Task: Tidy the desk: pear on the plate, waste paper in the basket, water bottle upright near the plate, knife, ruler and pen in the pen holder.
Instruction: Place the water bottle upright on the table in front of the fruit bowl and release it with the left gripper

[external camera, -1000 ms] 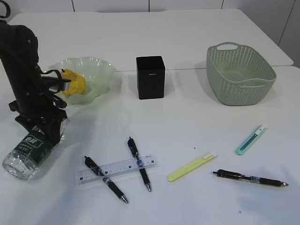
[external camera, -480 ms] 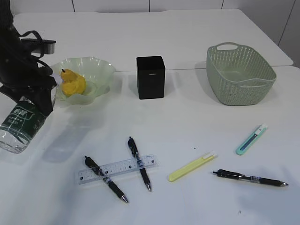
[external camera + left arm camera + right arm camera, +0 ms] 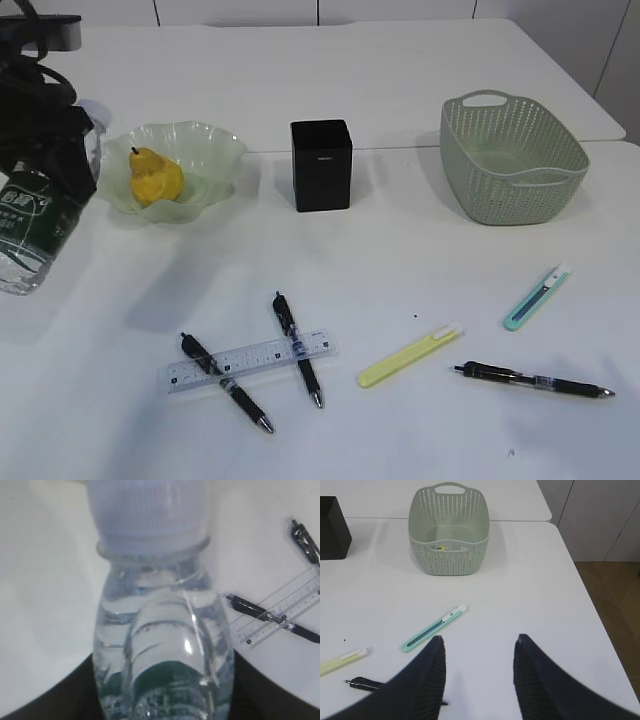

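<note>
- The pear sits in the green plate at the far left of the desk.
- The basket stands far right; my right wrist view shows a small yellow and white waste paper scrap on its floor, which the exterior view does not show.
- The black pen holder stands between plate and basket; I cannot see inside it.
- My left gripper grasps the water bottle around its middle, lifted and tilted just left of the plate; my left wrist view fills with its cap and clear body.
- Near the front, the clear ruler lies across two black pens.
- To the right lie a yellow-green knife, a teal knife and a third pen.
- My right gripper hangs spread apart over bare desk, holding nothing.
</note>
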Robot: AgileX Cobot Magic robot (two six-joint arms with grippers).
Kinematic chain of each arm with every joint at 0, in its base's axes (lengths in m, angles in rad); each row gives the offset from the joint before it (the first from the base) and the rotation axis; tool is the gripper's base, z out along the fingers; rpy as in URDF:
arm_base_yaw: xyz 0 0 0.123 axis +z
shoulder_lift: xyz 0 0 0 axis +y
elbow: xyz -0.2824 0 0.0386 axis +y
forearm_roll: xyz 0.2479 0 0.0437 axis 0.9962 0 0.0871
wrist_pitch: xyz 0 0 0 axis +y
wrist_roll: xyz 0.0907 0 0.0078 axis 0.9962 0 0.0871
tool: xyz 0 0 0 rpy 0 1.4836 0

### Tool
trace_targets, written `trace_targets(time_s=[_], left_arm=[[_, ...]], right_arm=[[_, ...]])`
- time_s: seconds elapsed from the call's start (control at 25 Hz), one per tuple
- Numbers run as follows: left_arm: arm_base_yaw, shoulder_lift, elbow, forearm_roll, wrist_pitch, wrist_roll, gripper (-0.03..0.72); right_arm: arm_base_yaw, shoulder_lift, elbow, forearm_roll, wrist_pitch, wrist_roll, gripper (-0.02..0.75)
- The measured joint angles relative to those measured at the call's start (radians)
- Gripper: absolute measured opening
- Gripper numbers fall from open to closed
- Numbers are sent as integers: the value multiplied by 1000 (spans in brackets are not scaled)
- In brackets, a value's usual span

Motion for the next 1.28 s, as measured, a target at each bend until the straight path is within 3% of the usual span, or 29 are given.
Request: trace_targets(time_s=[0.12, 0.32, 0.76, 1.28], left_arm=[[0, -63, 69, -9, -43, -1, 377], [0, -196, 292, -9, -218, -1, 377], [0, -451, 769, 0, -909, -1, 376], [0, -457, 810, -26, -1094, -2, 376]], right_arm=[[0, 0, 0, 0, 0, 0, 365], [0, 0, 0, 0, 0, 0, 365], [0, 0, 0, 0, -2, 1, 365], [0, 0, 0, 0, -4, 1, 365]])
